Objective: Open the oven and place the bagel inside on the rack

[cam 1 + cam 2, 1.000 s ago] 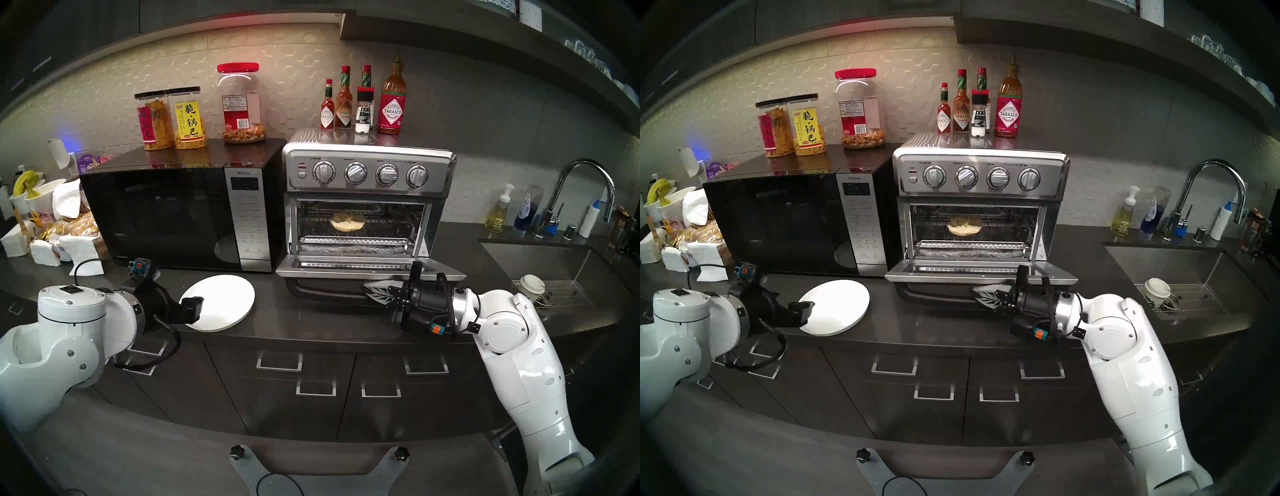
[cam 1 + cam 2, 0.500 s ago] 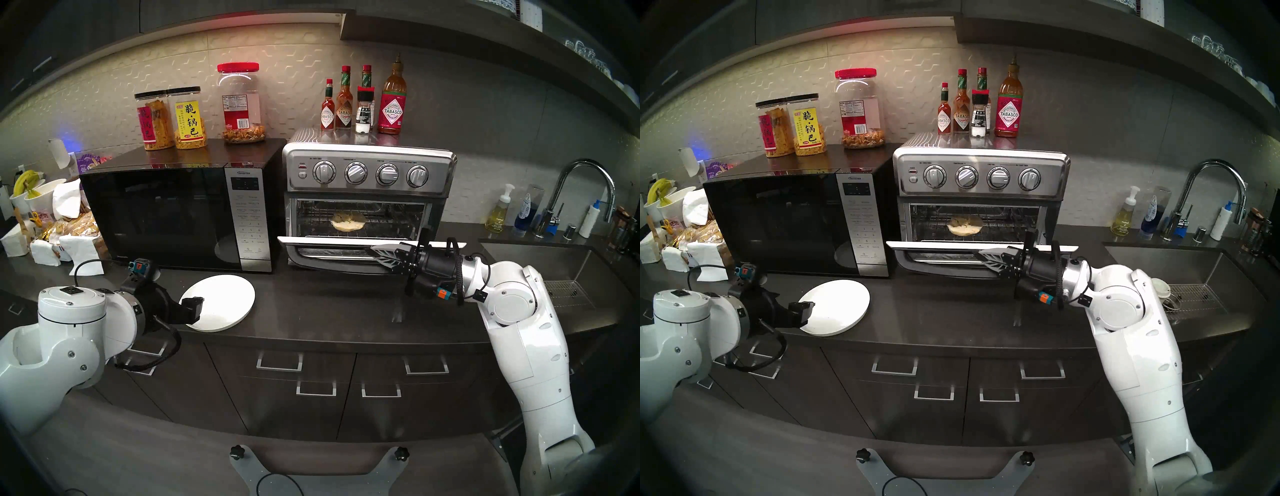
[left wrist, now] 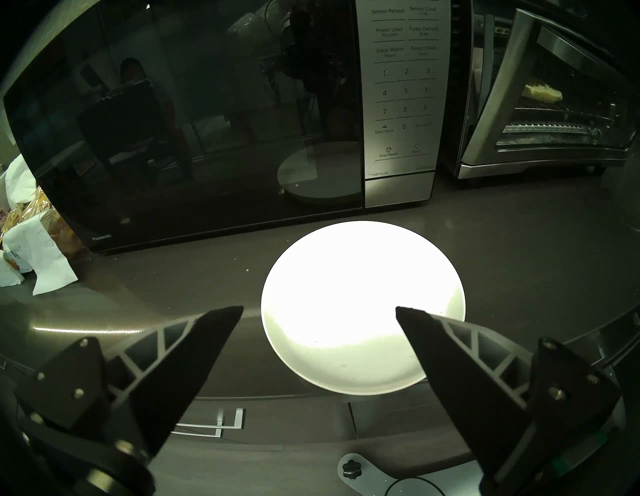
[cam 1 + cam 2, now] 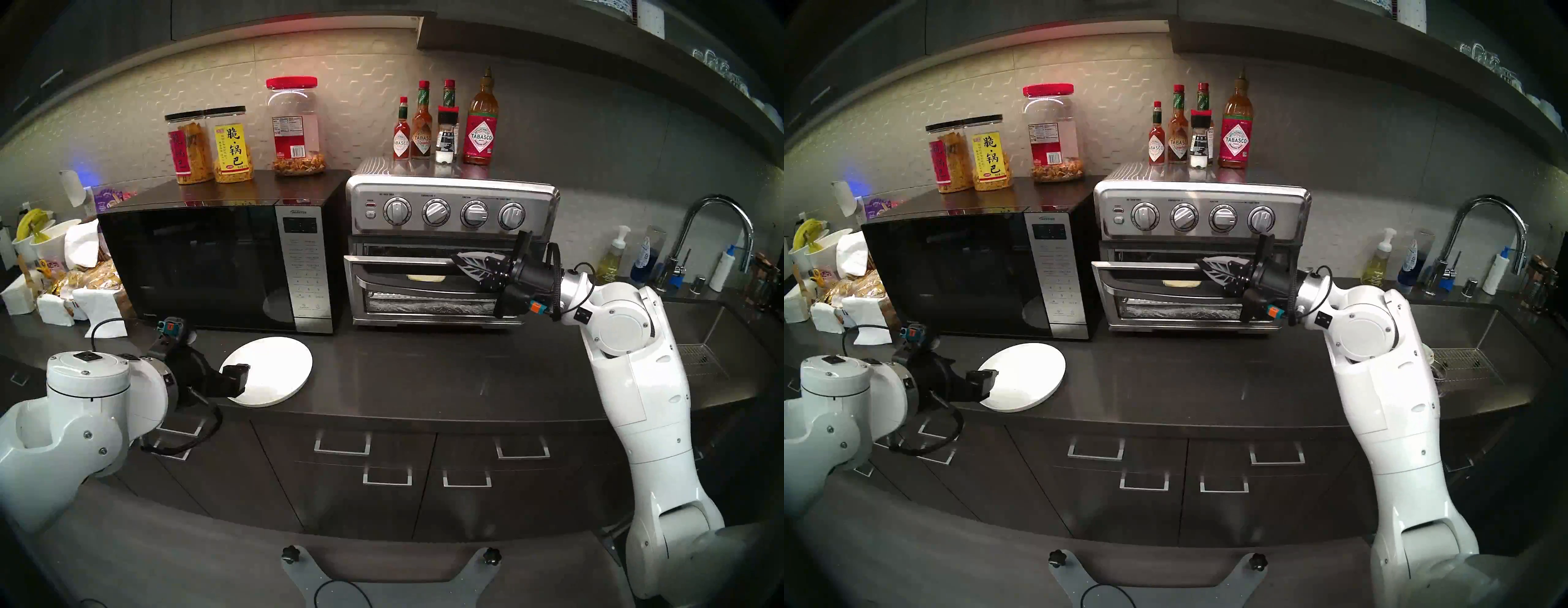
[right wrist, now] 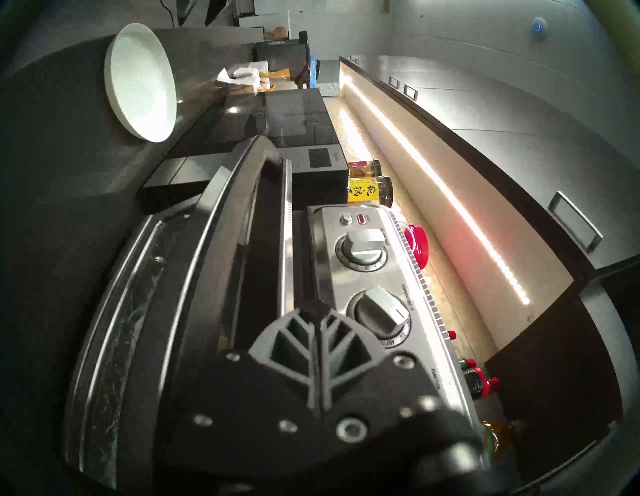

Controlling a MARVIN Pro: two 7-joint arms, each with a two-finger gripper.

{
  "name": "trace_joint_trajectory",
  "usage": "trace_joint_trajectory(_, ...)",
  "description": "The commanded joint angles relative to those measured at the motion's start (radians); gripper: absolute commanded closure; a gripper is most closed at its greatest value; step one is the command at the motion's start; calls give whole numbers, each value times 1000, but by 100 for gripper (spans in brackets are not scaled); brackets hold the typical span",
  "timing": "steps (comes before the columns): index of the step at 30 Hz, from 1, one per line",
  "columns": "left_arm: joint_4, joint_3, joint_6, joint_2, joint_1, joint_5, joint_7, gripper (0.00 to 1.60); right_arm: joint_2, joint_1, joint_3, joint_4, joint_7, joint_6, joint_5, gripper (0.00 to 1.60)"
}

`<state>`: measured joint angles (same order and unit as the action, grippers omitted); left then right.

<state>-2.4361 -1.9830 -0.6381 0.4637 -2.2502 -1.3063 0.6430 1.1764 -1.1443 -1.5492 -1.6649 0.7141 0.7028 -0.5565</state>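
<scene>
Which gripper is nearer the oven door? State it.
Right. The right gripper, shut, is against the oven door near its top edge; the left gripper, open, hovers over the white plate, well left.

Dark counter (image 4: 403, 373), tiled wall (image 4: 360, 76), cabinets w/ drawers (image 4: 343, 450)

Left pincer (image 3: 319, 308) gapes low; right pincer (image 4: 460, 260), clamped, points level.

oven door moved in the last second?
Yes. The oven door has swung up from flat toward the fixed knob panel and is now nearly shut, with the shut right tool against its top edge.
</scene>
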Motion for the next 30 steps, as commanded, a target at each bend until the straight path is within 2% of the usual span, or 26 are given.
trace_joint_trajectory(1,-7,-10,-3,-3,5,4,2,0,33,126,33,124,34,-84,-24,160)
trace_joint_trajectory(2,-7,-10,-3,-3,5,5,1,0,37,124,33,120,34,-100,-29,160)
trace_joint_trajectory(4,-7,-11,-5,-2,5,7,1,0,47,187,55,178,57,-143,-29,160)
trace_joint_trajectory(8,-7,-12,-7,-2,6,8,0,0,56,200,55,206,56,-163,-23,160)
trace_joint_trajectory(9,-7,-12,-8,-2,5,9,-1,0,67,219,51,249,41,-154,-8,160)
trace_joint_trajectory(10,-7,-13,-10,-1,5,9,-2,0,71,203,40,226,36,-170,-7,160)
trace_joint_trajectory(13,-7,-16,-14,0,5,11,-4,0,70,190,14,261,12,-105,49,160)
trace_joint_trajectory(15,-7,-16,-16,1,5,11,-5,0,82,182,-6,282,-13,-87,78,160)
trace_joint_trajectory(18,-7,-17,-19,3,6,12,-7,0,56,86,-51,190,-15,-39,149,160)
trace_joint_trajectory(22,-7,-16,-22,4,8,13,-8,0,49,56,-75,160,-16,-13,198,160)
trace_joint_trajectory(25,-7,-15,-25,6,10,14,-10,0,63,-7,-124,114,-33,12,245,160)
trace_joint_trajectory(30,-7,-14,-28,7,11,15,-11,0,75,-64,-165,72,-43,32,287,160)
